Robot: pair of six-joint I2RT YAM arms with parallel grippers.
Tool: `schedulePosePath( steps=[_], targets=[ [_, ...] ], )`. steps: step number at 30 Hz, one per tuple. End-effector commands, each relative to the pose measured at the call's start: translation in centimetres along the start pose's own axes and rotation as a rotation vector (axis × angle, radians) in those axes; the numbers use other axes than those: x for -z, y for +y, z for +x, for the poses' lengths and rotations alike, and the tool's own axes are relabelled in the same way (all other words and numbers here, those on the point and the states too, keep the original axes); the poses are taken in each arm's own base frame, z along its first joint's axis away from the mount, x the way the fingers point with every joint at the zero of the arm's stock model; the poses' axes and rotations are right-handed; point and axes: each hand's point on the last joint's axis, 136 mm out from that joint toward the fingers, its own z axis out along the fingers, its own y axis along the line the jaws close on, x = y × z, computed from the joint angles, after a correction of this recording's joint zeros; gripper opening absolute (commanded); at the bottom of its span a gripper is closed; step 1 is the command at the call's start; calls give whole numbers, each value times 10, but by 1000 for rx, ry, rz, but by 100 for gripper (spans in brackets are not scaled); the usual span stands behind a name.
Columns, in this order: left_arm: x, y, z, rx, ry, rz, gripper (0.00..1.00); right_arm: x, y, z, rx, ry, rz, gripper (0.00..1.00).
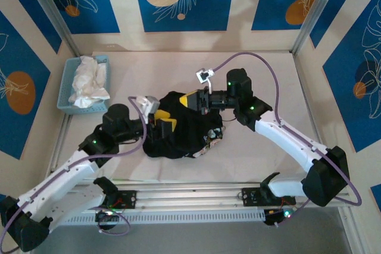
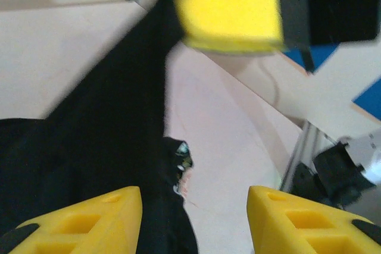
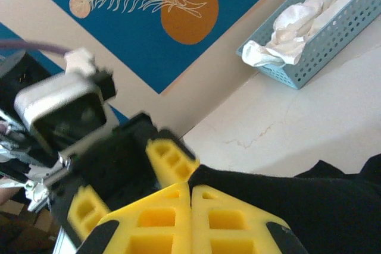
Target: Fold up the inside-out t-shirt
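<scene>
The inside-out t-shirt [image 1: 181, 138] lies as a bunched black heap in the middle of the table. My right gripper [image 1: 191, 100] hovers over the heap's far edge, shut on a corner of it [image 3: 333, 206] and lifting it. In the left wrist view the black cloth [image 2: 89, 147] stretches up in a taut strip to the right gripper's yellow finger [image 2: 232, 10]. My left gripper [image 1: 165, 120] is at the heap's left side, close beside the right one. It stands open [image 2: 193, 206], with cloth lying against its left finger [image 2: 89, 218] and bare table by the right one.
A blue basket [image 1: 65, 96] holding a white cloth garment [image 1: 89, 81] stands at the table's back left, also seen in the right wrist view [image 3: 321, 46]. A patch of colourful print shows at the shirt's edge. Bare table [image 1: 268, 81] lies to the right.
</scene>
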Motion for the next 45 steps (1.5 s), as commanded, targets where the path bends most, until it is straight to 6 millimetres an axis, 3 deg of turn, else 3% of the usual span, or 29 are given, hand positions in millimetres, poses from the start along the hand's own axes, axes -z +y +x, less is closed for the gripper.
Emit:
schedulePosePath(
  steps=[1, 4, 9, 18, 23, 28, 33, 41, 45],
  targets=[
    [-8, -23, 5, -85, 17, 103, 50, 5, 8, -17, -22, -24, -21, 0],
    [-17, -19, 15, -87, 54, 90, 51, 8, 4, -20, -34, -31, -11, 0],
    [-24, 26, 33, -73, 128, -132, 53, 13, 3, -24, -36, -42, -4, 0],
    [-19, 73, 34, 12, 113, -304, 56, 17, 6, -22, -21, -31, -2, 0],
    [-17, 87, 39, 41, 127, -344, 52, 18, 7, -22, -19, -29, -9, 0],
    [-27, 76, 36, 57, 124, -253, 49, 17, 9, -22, -12, -27, -19, 0],
    [-25, 84, 33, 71, 106, -285, 14, 18, 6, -18, 1, -7, 4, 0],
    [-4, 81, 16, 86, 26, -282, 5, 29, -8, -3, 63, 71, 106, 0],
    [-1, 84, 18, 72, 21, -298, 5, 31, -2, -3, 57, 88, 69, 0]
  ],
)
